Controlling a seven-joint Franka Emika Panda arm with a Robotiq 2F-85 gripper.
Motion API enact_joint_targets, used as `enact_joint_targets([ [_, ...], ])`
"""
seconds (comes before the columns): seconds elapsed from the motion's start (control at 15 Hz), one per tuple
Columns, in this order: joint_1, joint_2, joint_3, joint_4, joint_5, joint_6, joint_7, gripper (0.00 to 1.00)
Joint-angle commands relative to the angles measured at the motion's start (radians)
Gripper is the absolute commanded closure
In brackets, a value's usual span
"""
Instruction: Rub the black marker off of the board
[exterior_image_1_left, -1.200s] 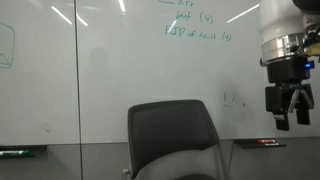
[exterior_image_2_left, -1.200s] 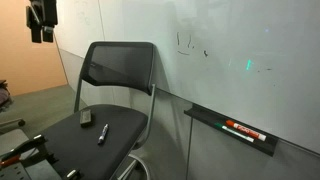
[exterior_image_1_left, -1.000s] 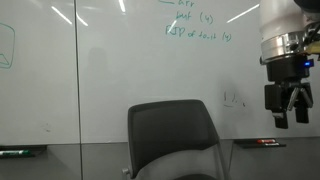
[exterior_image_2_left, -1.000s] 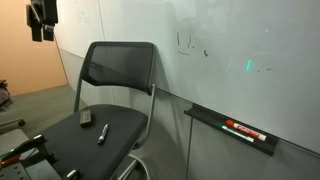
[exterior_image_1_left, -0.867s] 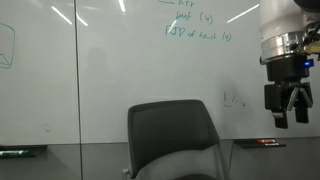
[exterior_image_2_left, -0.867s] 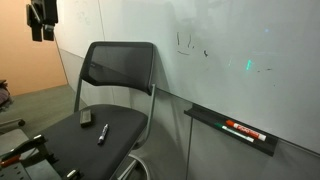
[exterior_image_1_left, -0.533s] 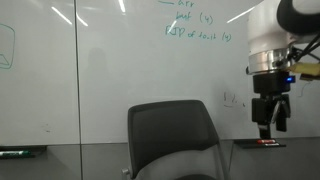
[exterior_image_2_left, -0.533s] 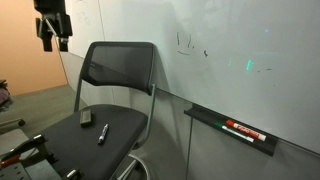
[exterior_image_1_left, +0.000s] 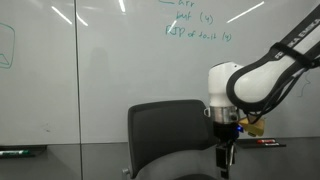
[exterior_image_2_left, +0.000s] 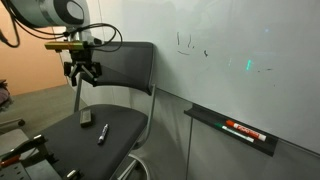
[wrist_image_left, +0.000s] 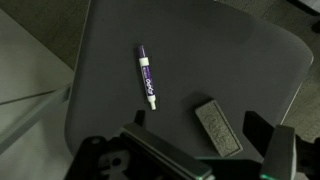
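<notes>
Fingers (exterior_image_2_left: 75, 78) spread over one eraser (wrist_image_left: 218, 126), one pen (wrist_image_left: 147, 77).

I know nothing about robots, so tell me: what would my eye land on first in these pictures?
The big white arm holds its tool open over a dark chair seat, where an eraser and a pen lie close but apart. Behind, the board carries green writing and a small, faint black marker scribble.
</notes>
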Motion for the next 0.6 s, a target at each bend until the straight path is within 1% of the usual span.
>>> enact_joint_targets([
  [0.0, 0.033, 0.263, -0.02, 0.184, -0.064, 0.071, -0.064, 0.0],
  [0.13, 0.036, 0.365, -0.012, 0.248, -0.049, 0.113, -0.108, 0.0],
  [0.33, 0.04, 0.483, 0.029, 0.313, -0.003, 0.185, -0.172, 0.0],
  [0.4, 0.036, 0.495, 0.048, 0.319, 0.008, 0.194, -0.197, 0.0],
  [0.53, 0.056, 0.516, 0.061, 0.333, -0.004, 0.201, -0.202, 0.0],
])
